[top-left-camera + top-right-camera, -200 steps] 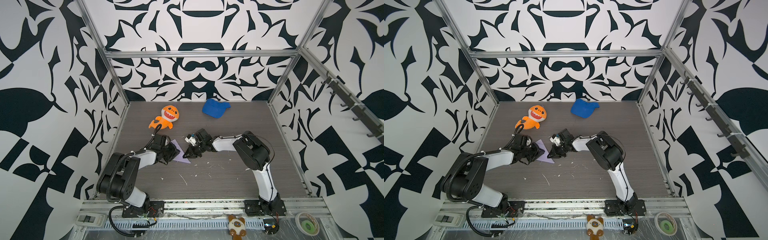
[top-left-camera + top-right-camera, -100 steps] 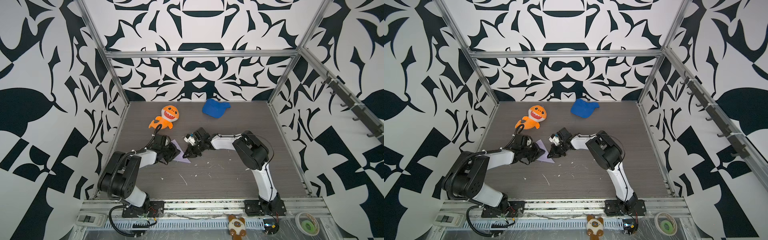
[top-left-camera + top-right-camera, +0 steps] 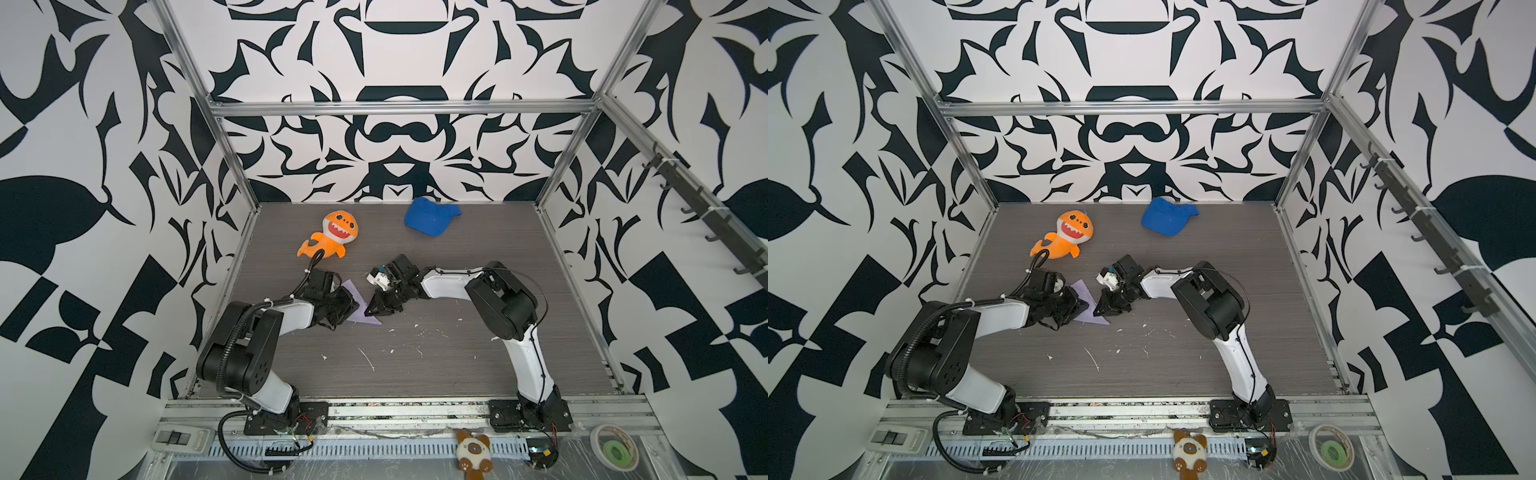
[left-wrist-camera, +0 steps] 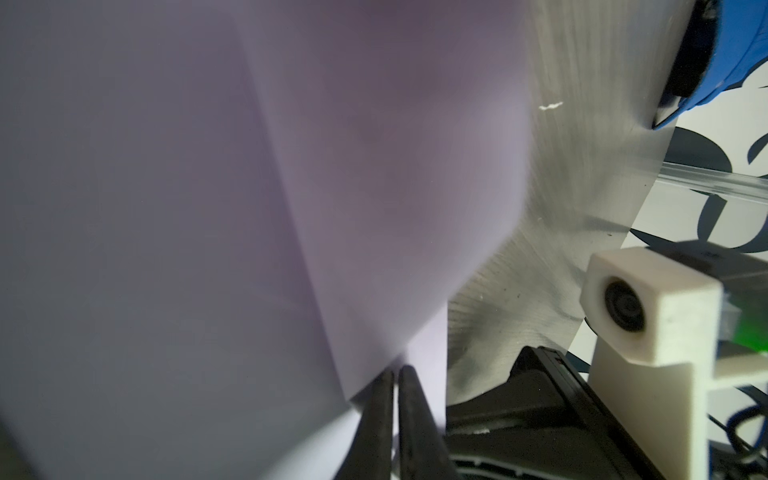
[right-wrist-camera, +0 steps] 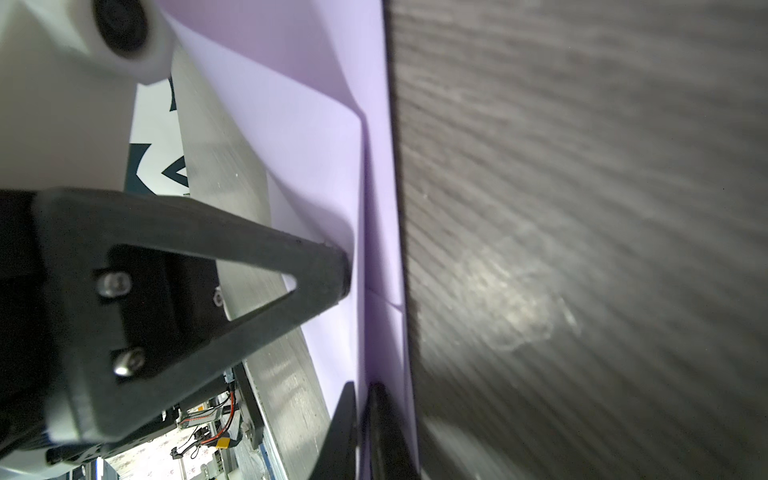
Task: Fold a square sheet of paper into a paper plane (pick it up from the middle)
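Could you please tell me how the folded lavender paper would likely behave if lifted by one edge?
Probably floppy: the paper shows loose, curving flaps beside its creases. Likely very light and easily crumpled, being visibly thin.

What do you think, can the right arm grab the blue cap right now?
Probably not yet. Nothing lies between it and the blue cap, but the right gripper is shut on the paper, so it would need to let go first.

I see an orange plush shark (image 3: 332, 235) at eleven o'clock on the grey table (image 3: 457, 365), a blue fabric cap (image 3: 430, 216) near twelve, well apart from it, and white scraps (image 3: 365, 358) toward six.
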`<state>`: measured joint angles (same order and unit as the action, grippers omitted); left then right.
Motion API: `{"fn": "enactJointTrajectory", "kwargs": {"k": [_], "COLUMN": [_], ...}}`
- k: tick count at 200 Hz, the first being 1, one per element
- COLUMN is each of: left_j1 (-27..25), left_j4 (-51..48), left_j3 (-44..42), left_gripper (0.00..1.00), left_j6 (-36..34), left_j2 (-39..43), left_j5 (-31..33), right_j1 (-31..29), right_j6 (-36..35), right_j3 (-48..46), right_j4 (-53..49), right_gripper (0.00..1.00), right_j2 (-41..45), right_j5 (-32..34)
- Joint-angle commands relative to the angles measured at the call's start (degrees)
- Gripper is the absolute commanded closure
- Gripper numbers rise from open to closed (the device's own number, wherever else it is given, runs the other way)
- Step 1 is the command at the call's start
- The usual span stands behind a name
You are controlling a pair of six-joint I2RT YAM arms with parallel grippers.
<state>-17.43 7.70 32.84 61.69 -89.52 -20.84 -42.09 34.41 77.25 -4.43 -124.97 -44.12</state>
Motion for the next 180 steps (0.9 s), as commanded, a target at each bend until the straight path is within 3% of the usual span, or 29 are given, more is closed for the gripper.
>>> {"fn": "enactJointTrajectory", "kwargs": {"k": [1, 180], "left_j1": [-0.18, -0.23], "left_j4": [-0.03, 1.32], "left_j3": [0.64, 2.48], "left_gripper": [0.89, 0.88], "left_j6": [0.01, -2.54], "left_j2": [-1.10, -3.36], "left_j5": [-0.14, -2.97], "right_j1": [0.41, 0.99], "right_j6": [-1.06, -3.16], "right_j3": [-1.30, -4.57], "right_j4": [-6.12, -4.37], "right_gripper": [0.90, 0.89], "right_j2": [-2.21, -2.43], "right_j5": [5.18, 6.12]}}
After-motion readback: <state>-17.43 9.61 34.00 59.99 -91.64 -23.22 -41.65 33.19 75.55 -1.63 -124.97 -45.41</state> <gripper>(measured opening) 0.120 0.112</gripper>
